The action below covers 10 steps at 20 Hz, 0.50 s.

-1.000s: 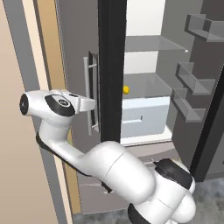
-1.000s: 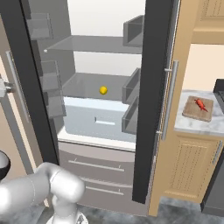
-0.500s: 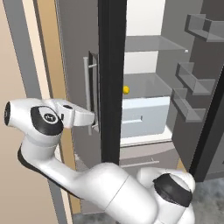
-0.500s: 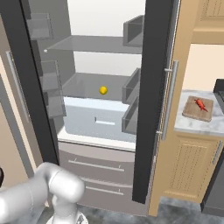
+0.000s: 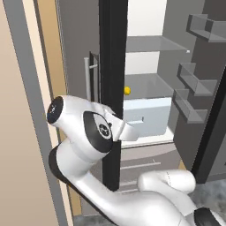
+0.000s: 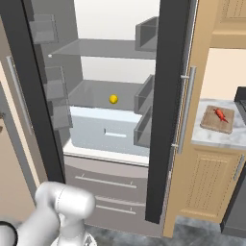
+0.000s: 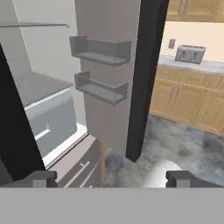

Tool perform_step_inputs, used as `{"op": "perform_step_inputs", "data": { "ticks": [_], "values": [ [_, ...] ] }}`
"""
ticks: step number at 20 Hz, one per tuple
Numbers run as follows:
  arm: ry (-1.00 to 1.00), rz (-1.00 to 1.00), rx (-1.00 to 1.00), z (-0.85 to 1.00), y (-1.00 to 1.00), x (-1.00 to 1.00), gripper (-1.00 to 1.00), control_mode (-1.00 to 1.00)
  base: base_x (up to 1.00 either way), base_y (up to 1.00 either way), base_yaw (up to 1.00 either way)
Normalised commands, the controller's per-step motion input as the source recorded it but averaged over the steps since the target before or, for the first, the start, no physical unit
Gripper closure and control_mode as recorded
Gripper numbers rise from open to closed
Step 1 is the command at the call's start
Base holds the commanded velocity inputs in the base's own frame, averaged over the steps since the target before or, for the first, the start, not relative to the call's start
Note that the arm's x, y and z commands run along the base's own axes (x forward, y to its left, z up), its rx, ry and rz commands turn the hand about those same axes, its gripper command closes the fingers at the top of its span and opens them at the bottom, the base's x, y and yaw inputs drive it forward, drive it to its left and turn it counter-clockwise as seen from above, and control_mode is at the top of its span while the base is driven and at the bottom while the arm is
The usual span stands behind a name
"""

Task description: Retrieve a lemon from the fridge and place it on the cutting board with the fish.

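The fridge (image 6: 166, 96) stands with both upper doors swung open. The lemon (image 6: 113, 99) lies on a glass shelf above the white drawer, and it shows as a small yellow ball (image 5: 127, 90) past the black door edge (image 5: 112, 66). On the marble counter at the right rests the cutting board (image 6: 211, 122) with the reddish fish (image 6: 220, 115) on it. My gripper (image 7: 111, 178) is open and empty, well short of the lemon. It looks past the right door's bins (image 7: 100, 89) toward the floor. My wrist (image 5: 99, 130) hangs beside the left door's edge.
The open doors flank the fridge opening; the right door (image 7: 109, 26) carries grey bins. Lower drawers (image 6: 103, 185) sit under the white crisper (image 6: 108, 134). A toaster (image 7: 190, 53) stands on a far counter over tan cabinets (image 7: 188, 103). Grey floor lies below.
The arm has swung forward and right; its wrist now sits against the left door's black edge, nearer the camera. The lemon, board and fish have not moved.
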Motion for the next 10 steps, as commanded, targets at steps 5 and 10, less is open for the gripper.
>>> {"op": "perform_step_inputs", "data": {
  "ticks": [5, 10],
  "values": [
    [0.08, 0.04, 0.53, -0.05, -0.99, -0.02, -1.0, -1.0, 0.0, 0.0, 0.0],
    [0.05, 0.01, 0.85, -0.46, -0.52, 0.24, -1.0, -1.0, 0.0, 0.0, 0.0]
  ]
}}
